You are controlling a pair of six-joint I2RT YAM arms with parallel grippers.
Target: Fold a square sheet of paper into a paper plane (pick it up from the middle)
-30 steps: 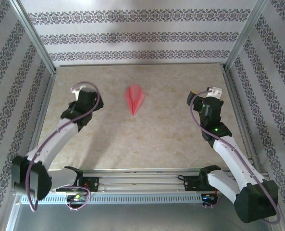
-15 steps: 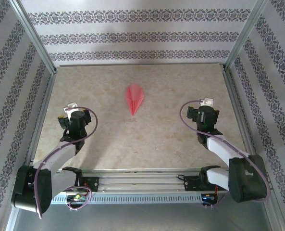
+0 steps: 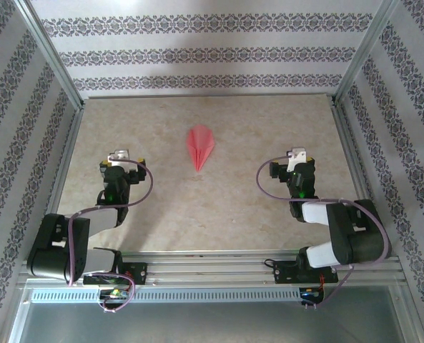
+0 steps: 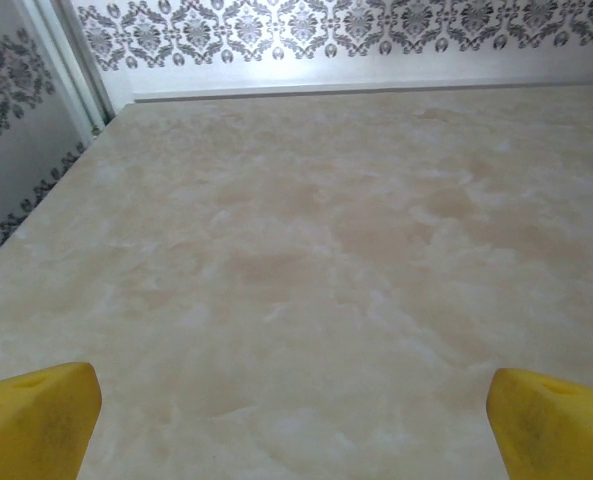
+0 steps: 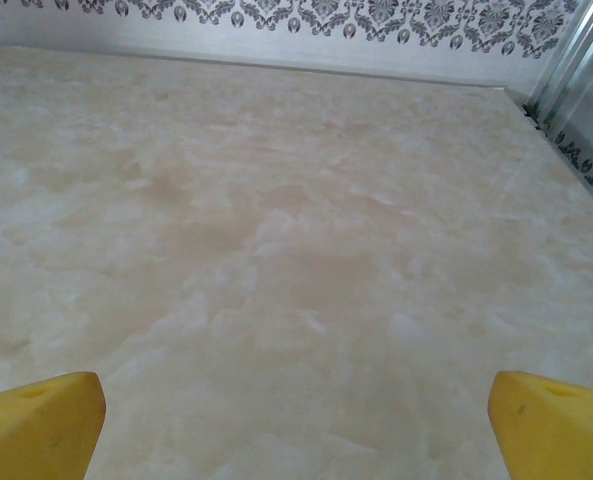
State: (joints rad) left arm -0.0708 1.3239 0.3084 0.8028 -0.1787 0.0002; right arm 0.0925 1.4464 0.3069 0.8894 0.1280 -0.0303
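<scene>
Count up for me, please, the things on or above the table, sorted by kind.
Pink-red paper plane: 1
Open robot pincers: 2 (left pincer, right pincer)
Total: 3

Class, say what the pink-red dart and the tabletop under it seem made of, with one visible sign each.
The paper plane: thin matte paper, judging by its sharp creases and raised centre ridge. The tabletop: smooth beige marble-look surface, cloudy veining, faint sheen; stone or printed laminate, cannot tell.
</scene>
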